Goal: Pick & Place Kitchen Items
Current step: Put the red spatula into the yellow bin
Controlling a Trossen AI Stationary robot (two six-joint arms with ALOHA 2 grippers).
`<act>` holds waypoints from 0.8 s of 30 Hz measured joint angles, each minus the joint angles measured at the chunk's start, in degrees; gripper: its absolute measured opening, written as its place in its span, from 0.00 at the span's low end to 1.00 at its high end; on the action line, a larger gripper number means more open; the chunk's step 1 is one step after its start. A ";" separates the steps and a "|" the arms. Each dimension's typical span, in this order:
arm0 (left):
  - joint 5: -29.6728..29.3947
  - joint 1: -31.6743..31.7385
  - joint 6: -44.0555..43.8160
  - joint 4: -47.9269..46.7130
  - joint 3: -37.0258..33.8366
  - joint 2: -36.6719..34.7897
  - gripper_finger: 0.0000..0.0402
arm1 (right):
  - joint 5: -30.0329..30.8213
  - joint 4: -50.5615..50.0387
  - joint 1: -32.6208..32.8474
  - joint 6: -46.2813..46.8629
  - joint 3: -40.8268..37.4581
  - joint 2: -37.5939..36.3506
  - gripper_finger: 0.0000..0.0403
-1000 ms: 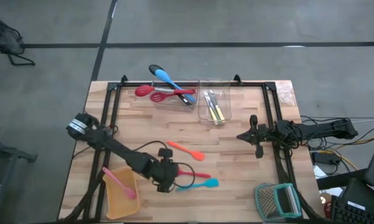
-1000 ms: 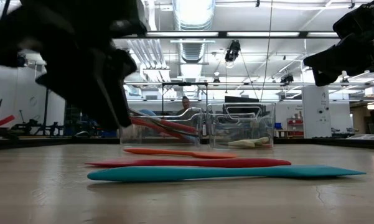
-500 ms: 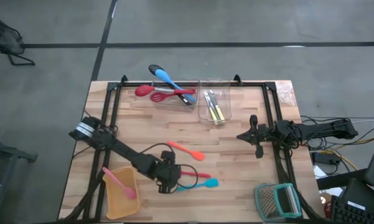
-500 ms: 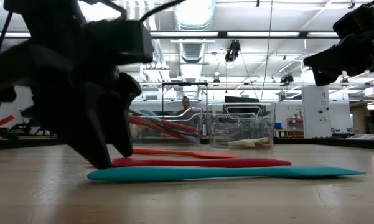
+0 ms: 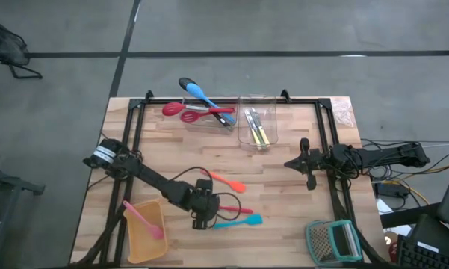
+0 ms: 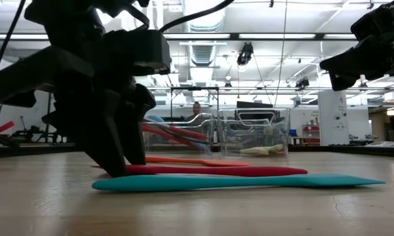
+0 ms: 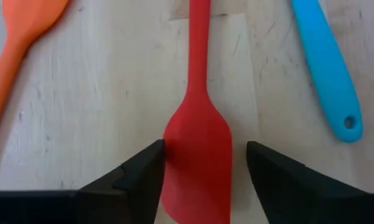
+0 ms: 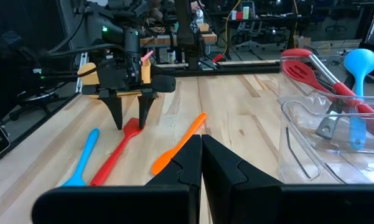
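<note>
Fingers [image 7: 137, 180] of the left arm now straddle the red spatula [image 7: 196, 155].

The red spatula [image 7: 196, 149] between the left gripper's [image 7: 202, 171] parted matt black fingers [image 7: 140, 174] looks like smooth, soft-sheened silicone or plastic. Beside it, the teal spatula [image 7: 327, 65] is slightly glossier. Beneath them is pale wood table [image 7: 99, 112] (butcher-block strips, faintly scratched, matt).
</note>
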 joint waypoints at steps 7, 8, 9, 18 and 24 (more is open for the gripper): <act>0.18 0.38 0.06 -0.06 -0.05 0.00 0.41 | 0.00 -0.01 0.00 -0.05 0.00 0.00 0.02; 0.05 0.41 0.06 -0.05 -0.07 0.00 0.39 | 0.00 0.01 0.01 -0.08 0.00 0.00 0.02; -0.28 0.44 0.08 -0.07 -0.07 0.00 0.36 | 0.00 -0.01 0.00 -0.07 0.00 0.00 0.02; -2.28 0.36 0.46 -0.04 -0.09 -0.01 0.17 | 0.00 0.00 0.02 -0.08 0.00 0.00 0.02; -3.88 0.32 0.87 -0.21 -0.17 -0.94 0.10 | 0.00 -0.01 0.00 0.00 0.00 0.00 0.02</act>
